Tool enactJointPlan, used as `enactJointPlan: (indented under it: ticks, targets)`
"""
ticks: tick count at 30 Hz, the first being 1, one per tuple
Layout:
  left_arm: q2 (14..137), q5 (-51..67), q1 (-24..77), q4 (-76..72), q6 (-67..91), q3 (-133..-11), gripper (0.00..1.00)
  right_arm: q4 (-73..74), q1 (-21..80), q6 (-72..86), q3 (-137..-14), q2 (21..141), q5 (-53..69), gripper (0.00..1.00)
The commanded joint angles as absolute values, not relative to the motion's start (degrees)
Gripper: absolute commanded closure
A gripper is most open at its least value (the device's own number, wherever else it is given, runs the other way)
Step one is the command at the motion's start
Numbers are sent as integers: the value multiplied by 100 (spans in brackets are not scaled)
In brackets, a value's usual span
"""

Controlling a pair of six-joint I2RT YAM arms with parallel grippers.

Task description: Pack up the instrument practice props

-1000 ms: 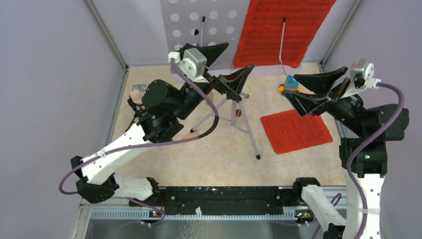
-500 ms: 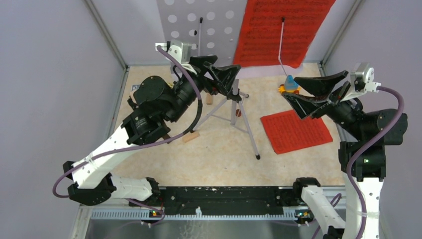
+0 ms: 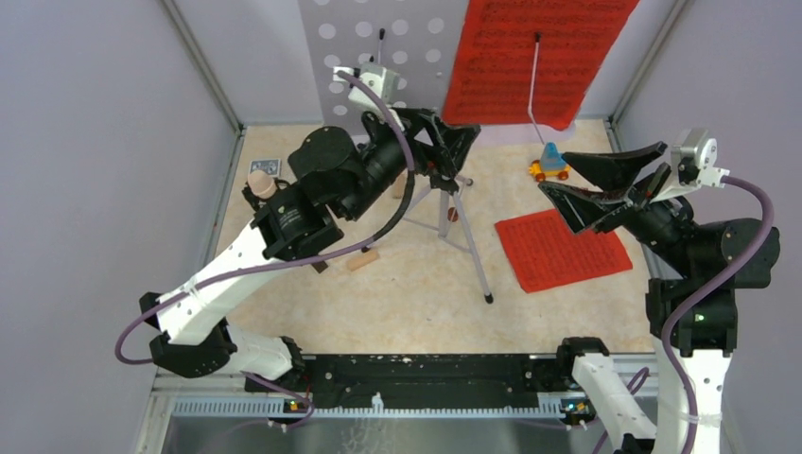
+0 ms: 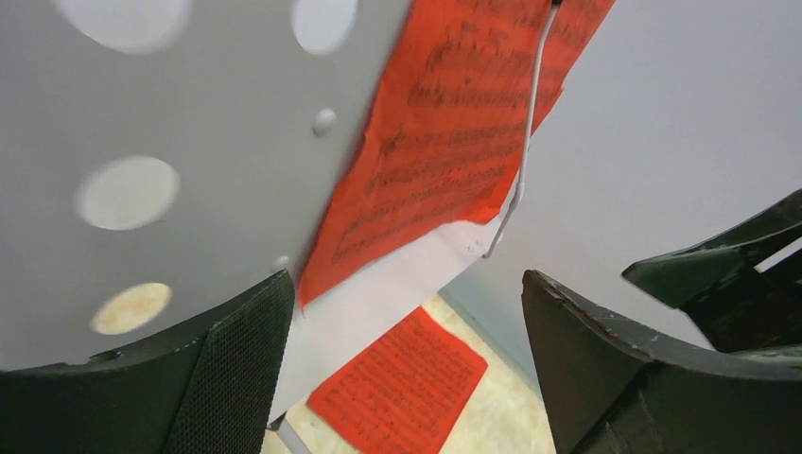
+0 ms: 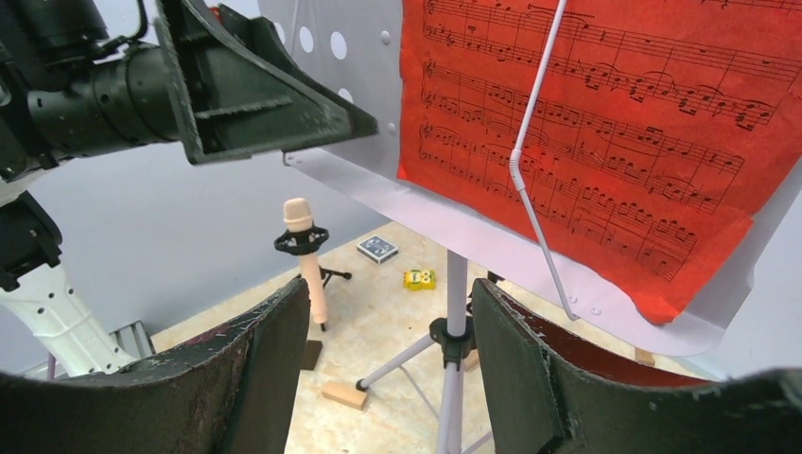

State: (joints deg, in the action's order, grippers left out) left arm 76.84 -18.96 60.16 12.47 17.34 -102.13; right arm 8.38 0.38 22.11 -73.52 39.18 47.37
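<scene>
Barely begun — music desk (image 3: 359,47) upright, red pages (image 3: 544,57) unpacked; left gripper (image 4: 407,282) gaping wide and right gripper (image 3: 553,172) part open, holding nothing.

walls (image 3: 95,142): plain pale grey panels on three sides | floor (image 3: 416,303): beige marbled board | light: even

Bright, even light is filling every view; shadows are falling soft; left wrist is blurring the desk (image 4: 236,123) close-up.
</scene>
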Motion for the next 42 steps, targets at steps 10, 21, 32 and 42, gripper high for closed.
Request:
enactJointPlan:
  ticks: [10, 21, 32, 42]
  targets:
    - [8114, -2262, 5976, 2193, 1846, -10591, 4, 967, 109, 2058, -7442, 3839, 4628, 37]
    - [8207, -1896, 5973, 1716, 1537, -10485, 2, 905, 108, 2094, -7398, 3827, 4640, 37]
    - [8246, -964, 5975, 749, 736, -10444, 2, 923, 108, 2083, -7383, 3798, 4655, 37]
    - [8316, -593, 5970, 62, 66, -10494, 3, 870, 106, 2102, -7324, 3797, 4660, 37]
